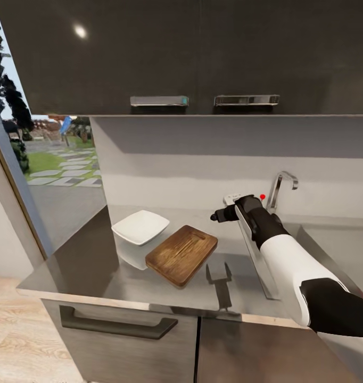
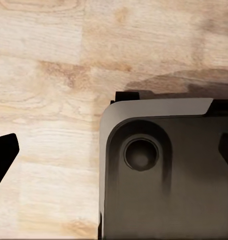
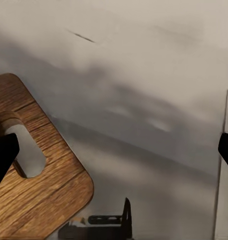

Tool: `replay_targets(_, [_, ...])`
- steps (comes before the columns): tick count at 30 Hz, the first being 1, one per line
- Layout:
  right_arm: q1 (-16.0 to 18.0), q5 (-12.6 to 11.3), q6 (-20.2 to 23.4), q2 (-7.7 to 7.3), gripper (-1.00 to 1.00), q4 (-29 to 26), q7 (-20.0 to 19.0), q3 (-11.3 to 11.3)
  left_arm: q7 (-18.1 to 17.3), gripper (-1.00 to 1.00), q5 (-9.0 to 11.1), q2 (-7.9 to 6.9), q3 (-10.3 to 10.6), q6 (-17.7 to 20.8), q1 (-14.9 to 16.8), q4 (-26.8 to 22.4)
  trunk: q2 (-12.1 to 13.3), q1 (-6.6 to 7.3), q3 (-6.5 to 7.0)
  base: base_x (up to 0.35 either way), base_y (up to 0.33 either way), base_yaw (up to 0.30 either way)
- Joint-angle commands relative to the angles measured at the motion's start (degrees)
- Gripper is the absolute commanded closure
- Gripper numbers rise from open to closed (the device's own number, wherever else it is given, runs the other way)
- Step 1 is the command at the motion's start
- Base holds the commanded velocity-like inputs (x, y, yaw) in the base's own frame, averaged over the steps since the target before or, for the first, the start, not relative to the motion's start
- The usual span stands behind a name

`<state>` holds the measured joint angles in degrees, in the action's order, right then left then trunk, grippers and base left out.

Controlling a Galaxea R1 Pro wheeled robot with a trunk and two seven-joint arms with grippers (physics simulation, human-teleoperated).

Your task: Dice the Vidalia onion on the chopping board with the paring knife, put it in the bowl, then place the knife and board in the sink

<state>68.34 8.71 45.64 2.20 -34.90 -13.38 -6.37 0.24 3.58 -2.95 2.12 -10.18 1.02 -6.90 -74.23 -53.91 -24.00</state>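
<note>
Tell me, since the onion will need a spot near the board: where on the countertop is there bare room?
Bare steel lies in front of the chopping board, toward the countertop front edge, and left of the bowl out to the corner. A narrower strip runs between the board and the sink, under the right hand. Bowl and board sit close together, so it is crowded there.

No text, label, brand name or number can be read anywhere in these pictures. The nearest thing to a sign is a small round red dot at the base of the curved chrome faucet, seen in the head view at about two o'clock from the dark brown wooden rectangular chopping board; it carries no lettering.
</note>
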Motion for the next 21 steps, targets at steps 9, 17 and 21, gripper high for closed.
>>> replay_targets(9, [0.04,0.60,0.22,0.03,-1.00,0.44,-0.41,-0.05,0.02,-1.00,0.37,0.03,0.26,-0.19,0.03,0.04,3.58,1.99,0.73,0.000,0.000,0.000])
replay_targets(17, [0.04,0.60,0.23,0.12,-1.00,0.50,-0.41,-0.23,0.03,-1.00,0.37,0.05,0.26,-0.19,0.03,0.04,6.79,3.74,1.43,0.000,0.000,0.000])
replay_targets(21, [0.04,0.60,0.24,0.17,-1.00,0.53,-0.39,-0.30,0.02,-1.00,0.37,0.05,0.26,-0.19,0.03,0.04,8.40,4.62,1.78,0.000,0.000,0.000])
